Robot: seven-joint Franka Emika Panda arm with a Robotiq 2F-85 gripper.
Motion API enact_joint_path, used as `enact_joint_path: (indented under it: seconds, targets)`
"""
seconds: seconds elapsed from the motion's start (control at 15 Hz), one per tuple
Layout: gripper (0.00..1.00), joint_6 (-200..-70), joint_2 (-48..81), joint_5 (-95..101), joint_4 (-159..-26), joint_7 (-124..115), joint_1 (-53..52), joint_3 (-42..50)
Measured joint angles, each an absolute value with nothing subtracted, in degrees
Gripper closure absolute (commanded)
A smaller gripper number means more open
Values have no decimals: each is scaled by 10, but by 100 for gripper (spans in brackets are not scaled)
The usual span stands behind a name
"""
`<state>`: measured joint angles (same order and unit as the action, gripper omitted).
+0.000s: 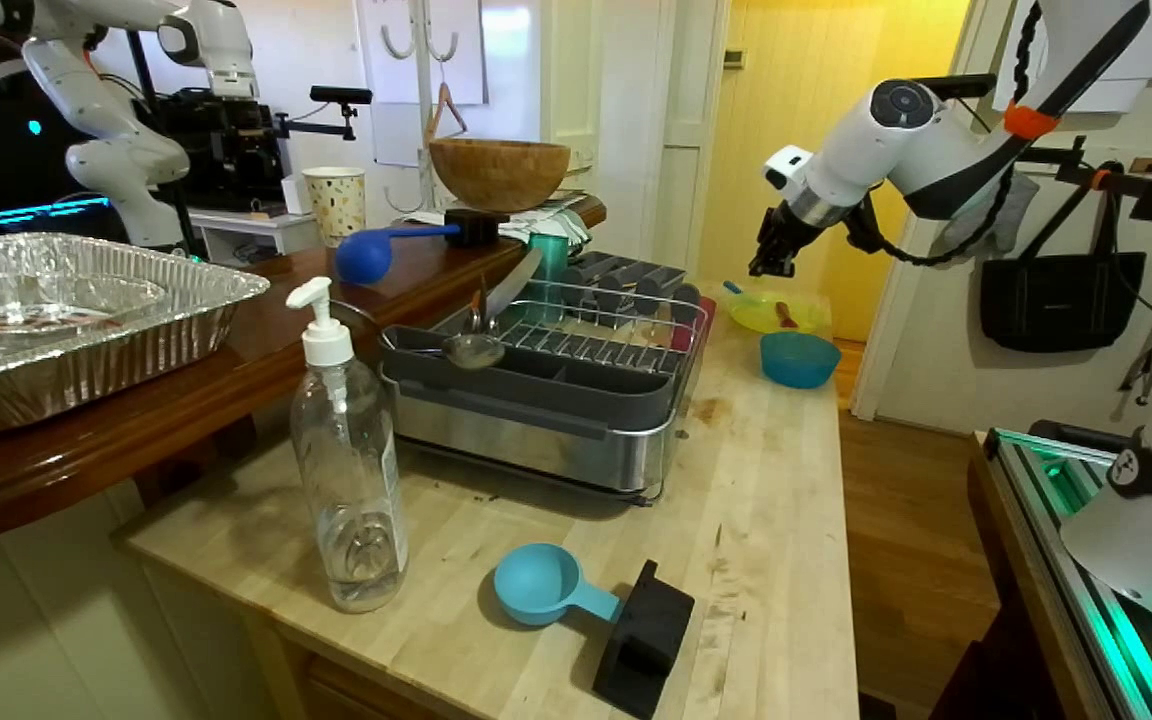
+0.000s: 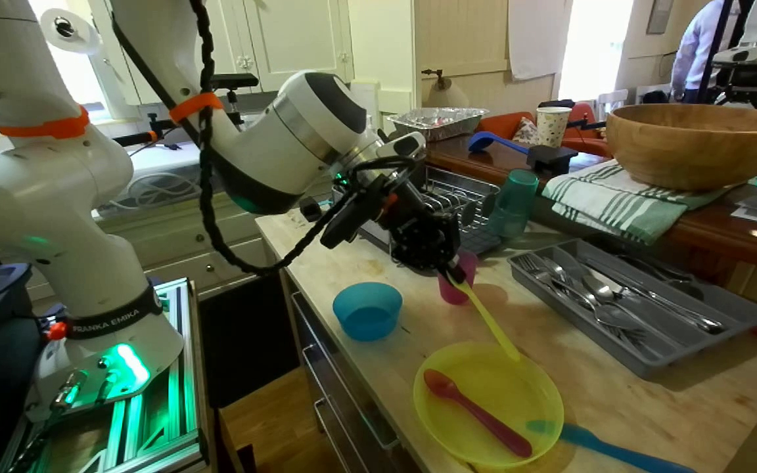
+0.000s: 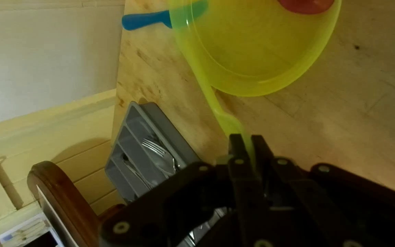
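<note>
My gripper (image 3: 247,140) is shut on a yellow plastic utensil (image 3: 214,101), whose end lies between the fingertips. The gripper also shows in both exterior views (image 1: 772,268) (image 2: 452,270). The utensil (image 2: 487,318) slants down, its far end overlapping the rim of a yellow plate (image 2: 428,410); I cannot tell whether they touch. The yellow plate also shows in the wrist view (image 3: 262,44). A red spoon (image 2: 483,417) lies in the plate. A blue utensil (image 2: 615,450) lies partly behind or under the plate's edge. A pink cup (image 2: 447,289) stands behind the fingertips.
A blue bowl (image 2: 367,312) stands near the counter edge. A grey cutlery tray (image 2: 615,348) holds metal cutlery. A dish rack (image 1: 536,450), a teal cup (image 2: 515,203), a pump bottle (image 1: 346,480) and a light-blue scoop (image 1: 541,585) are on the counter. A wooden bowl (image 2: 700,144) is on the ledge.
</note>
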<state>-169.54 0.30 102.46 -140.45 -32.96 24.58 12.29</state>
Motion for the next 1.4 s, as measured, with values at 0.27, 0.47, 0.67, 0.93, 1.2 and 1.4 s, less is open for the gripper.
enact_joint_path:
  seconds: [0.27,0.47,0.67,0.93,1.2,1.4]
  targets:
    - [98,-1686,32,1069,-1387,-340,250,129]
    - [98,-1672,52,1100,-1375,-355,252,130]
    - [98,-1652,70,1127,-1362,-377,252,129]
    - [98,-1626,89,1154,-1348,-414,251,123]
    - [98,-1595,104,1171,-1338,-454,247,111]
    - [98,-1577,113,1174,-1333,-476,246,101]
